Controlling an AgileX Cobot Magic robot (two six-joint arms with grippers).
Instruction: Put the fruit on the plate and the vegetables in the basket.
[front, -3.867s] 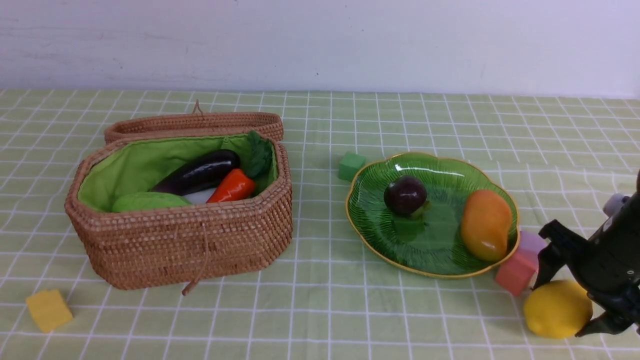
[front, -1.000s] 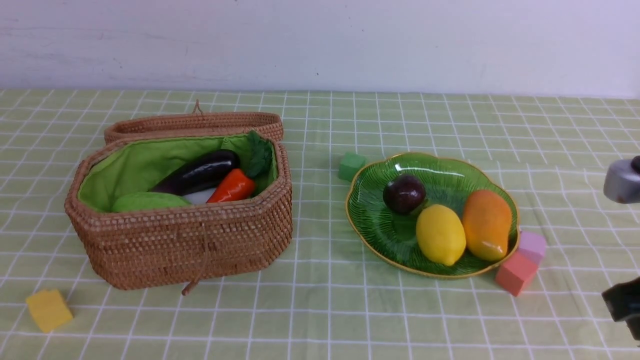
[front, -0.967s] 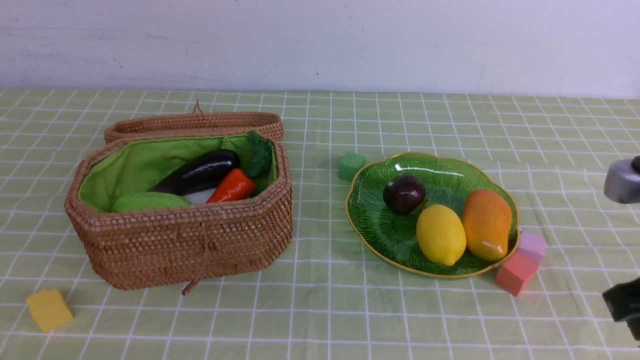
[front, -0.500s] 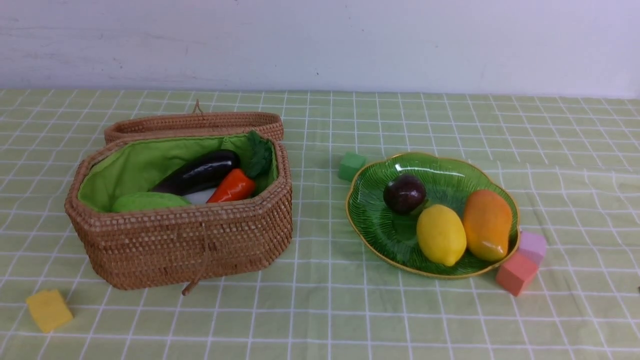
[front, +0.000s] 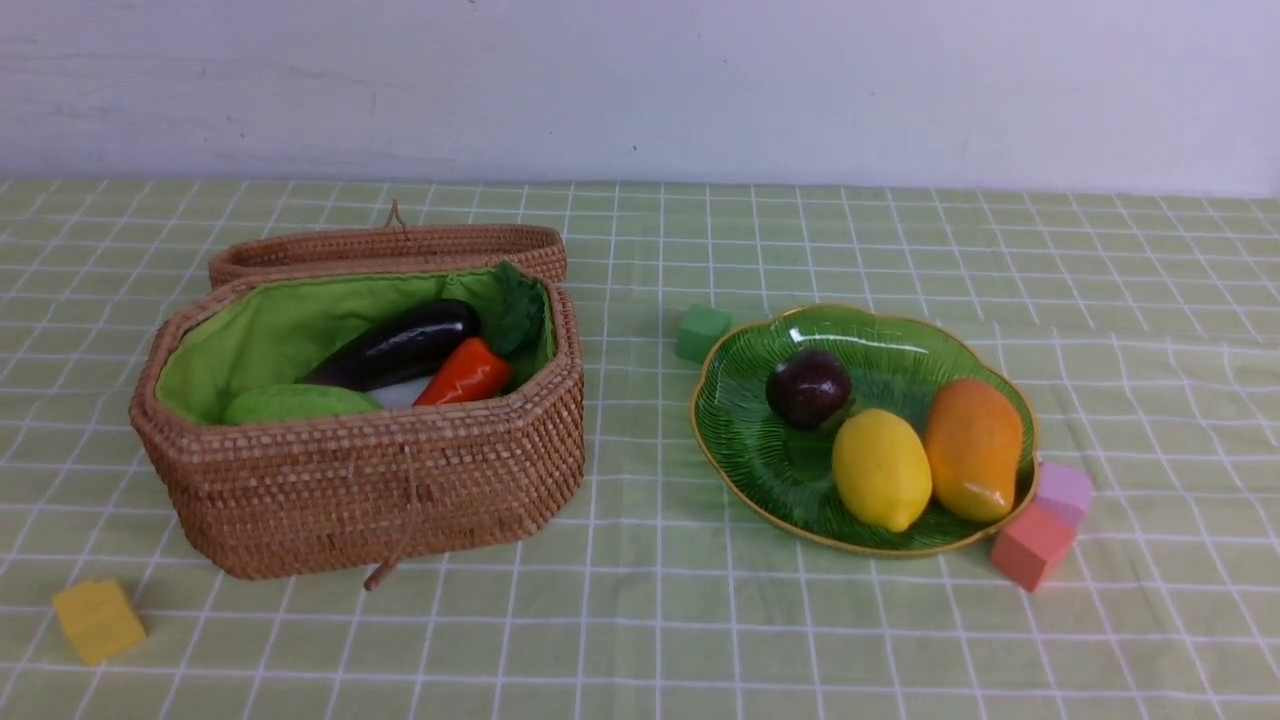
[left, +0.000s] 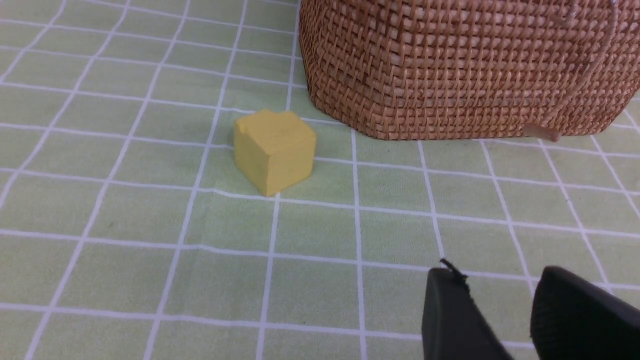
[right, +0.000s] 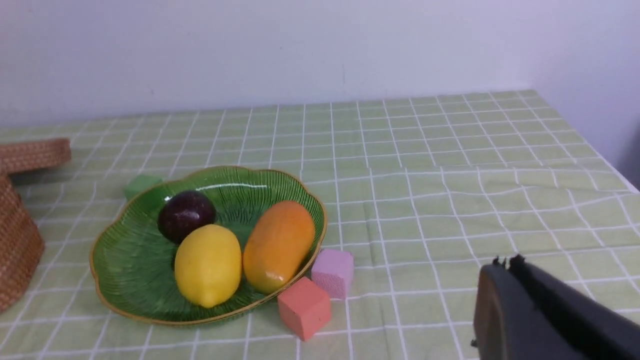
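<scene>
Left tool (left: 492, 290) (wrist view only).

radish (front: 400, 393) (mostly hidden under eggplant (front: 395, 344))

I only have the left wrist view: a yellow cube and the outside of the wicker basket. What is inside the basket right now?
Observer: The front view shows an eggplant, a red pepper, a green gourd and a sliver of white radish lying inside the basket.
Operator: And the fruit, any left on the cloth?
Observer: None that I can see. The lemon, the mango and the dark purple ball all sit on the plate.
</scene>
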